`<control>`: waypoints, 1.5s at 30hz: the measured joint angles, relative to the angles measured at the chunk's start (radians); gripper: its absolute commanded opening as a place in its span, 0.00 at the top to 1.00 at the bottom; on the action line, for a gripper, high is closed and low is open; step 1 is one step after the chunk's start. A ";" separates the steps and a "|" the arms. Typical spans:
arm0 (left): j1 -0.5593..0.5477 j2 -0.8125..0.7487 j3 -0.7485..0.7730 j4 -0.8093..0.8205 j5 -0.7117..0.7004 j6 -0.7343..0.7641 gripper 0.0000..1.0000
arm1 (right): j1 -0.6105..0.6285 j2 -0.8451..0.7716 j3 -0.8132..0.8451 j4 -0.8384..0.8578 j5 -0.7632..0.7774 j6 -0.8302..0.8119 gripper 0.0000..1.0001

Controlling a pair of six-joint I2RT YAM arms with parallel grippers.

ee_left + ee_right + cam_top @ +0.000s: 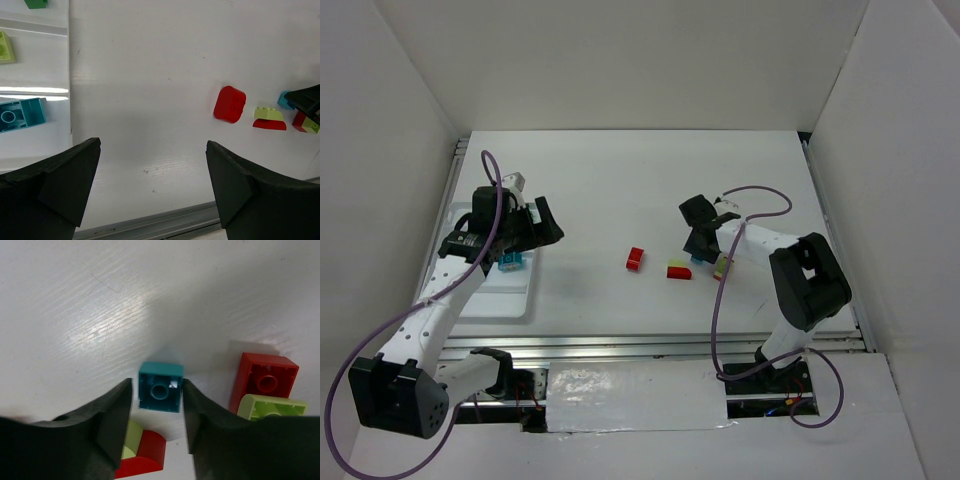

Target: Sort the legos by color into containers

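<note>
Though not yet clenched, the right pincer closely flanks the teal lego.

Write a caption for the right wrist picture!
Right gripper straddles an upturned teal brick; red brick and lime brick sit beside.

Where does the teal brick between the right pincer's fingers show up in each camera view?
Top external: teal brick, right of centre.
Left wrist: teal brick at the far right, half hidden.
Right wrist: teal brick at centre, inside the right pincer.
Shared landmark: lime-and-red curved brick beside it.
</note>
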 measured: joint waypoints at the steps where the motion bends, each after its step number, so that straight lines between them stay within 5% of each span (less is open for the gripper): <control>1: 0.000 0.000 0.000 0.000 0.001 0.000 0.00 | -0.002 0.000 -0.001 0.001 -0.001 -0.003 0.56; 8: -0.001 0.000 0.000 0.000 0.003 0.001 0.00 | -0.007 0.000 -0.001 0.006 -0.013 -0.023 0.69; 9: -0.001 0.000 0.000 0.000 0.003 0.001 0.00 | -0.007 0.000 -0.002 0.006 -0.014 -0.026 0.74; 11: -0.001 0.000 0.000 -0.001 0.004 0.002 0.01 | -0.008 0.000 -0.002 0.007 -0.017 -0.031 1.00; 21: -0.001 0.000 -0.021 0.046 0.153 0.018 0.00 | 0.031 -0.119 -0.102 0.127 -0.125 -0.200 1.00; 31: -0.034 0.057 -0.143 0.371 0.620 -0.195 0.01 | 0.386 -0.528 -0.204 0.401 -0.253 -0.579 1.00; 45: -0.299 0.076 -0.147 0.497 0.604 -0.399 0.23 | 0.502 -0.623 -0.206 0.497 -0.464 -0.760 1.00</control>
